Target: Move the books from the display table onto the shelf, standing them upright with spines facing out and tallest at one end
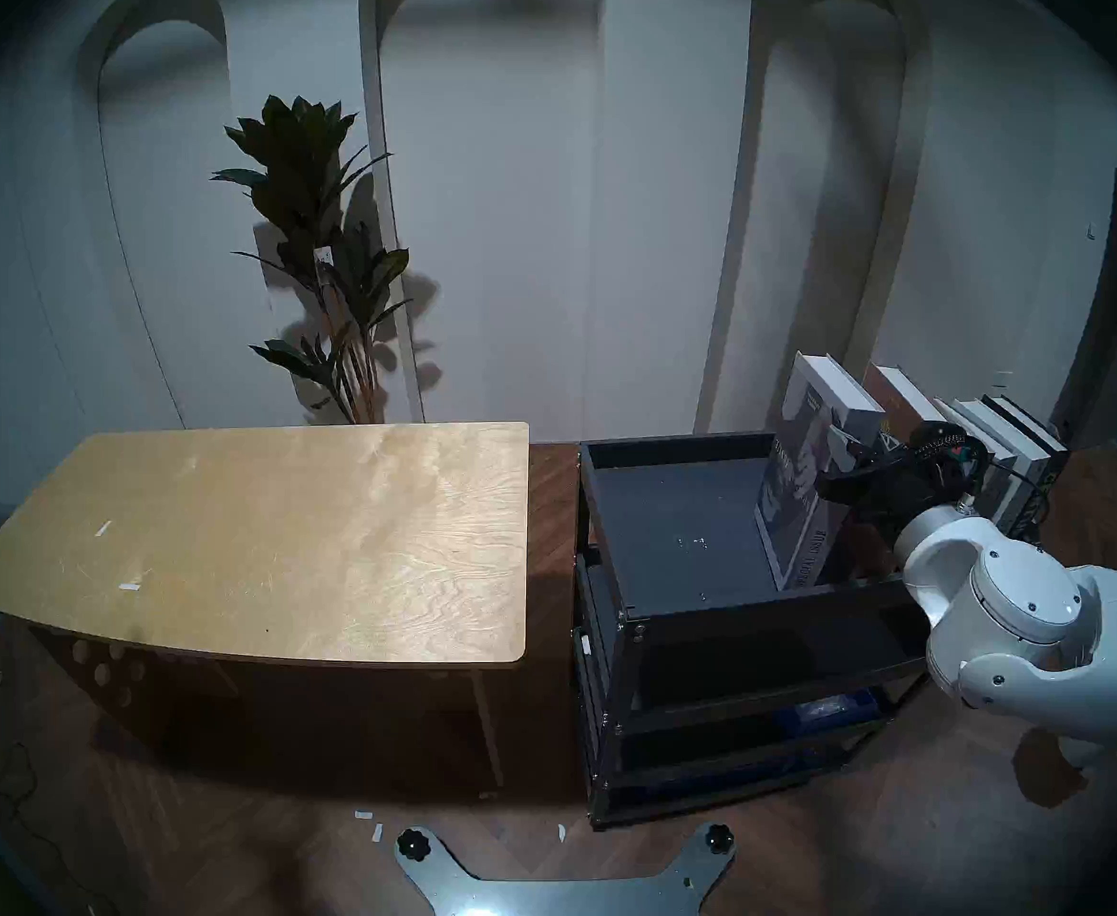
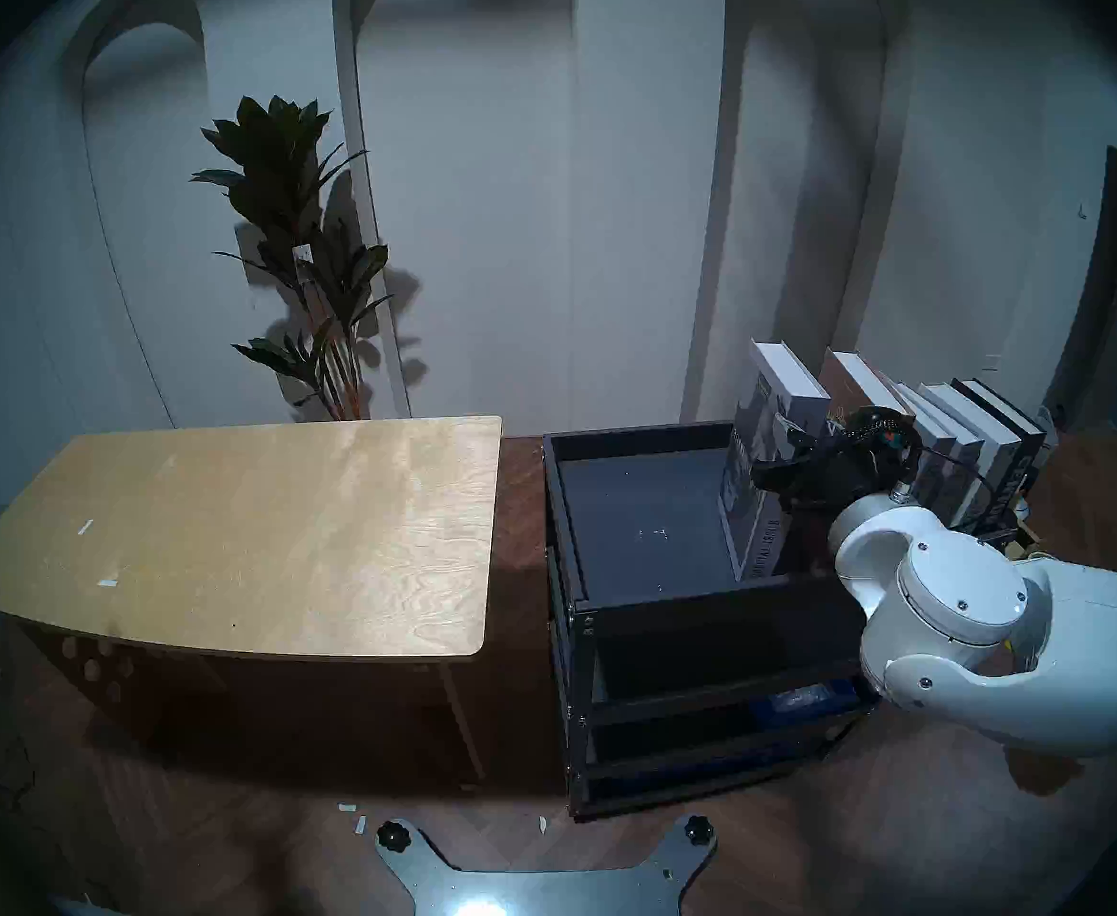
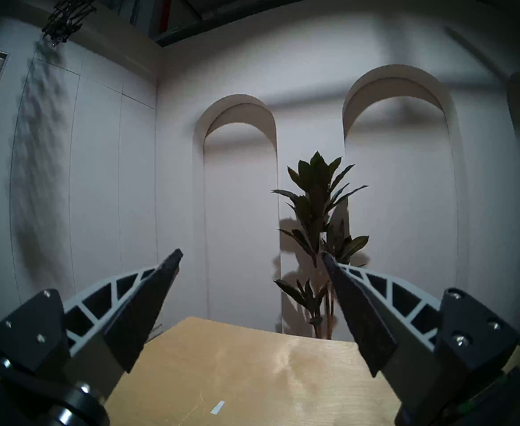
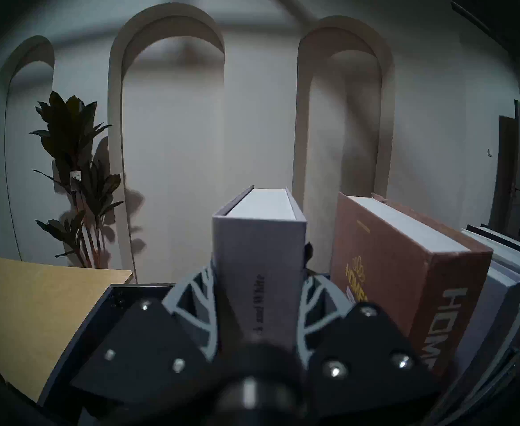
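right pincer (image 4: 258,296): I see it clamped on grey book (image 4: 258,262), upright on shelf (image 1: 675,498), frame right
left pincer (image 3: 252,256): jaws apart, holding nothing, above surface (image 3: 252,370)
other books (image 1: 1005,445): upright, right of grey book

A dim, staged showroom-like interior: pale walls with tall arched niches (image 1: 483,187), a leafy potted plant (image 1: 324,260) against the wall, dark herringbone wood floor (image 1: 278,848), a light plywood display table (image 1: 265,538), and a black metal rack (image 1: 681,525) with large hardcover books (image 1: 807,472).
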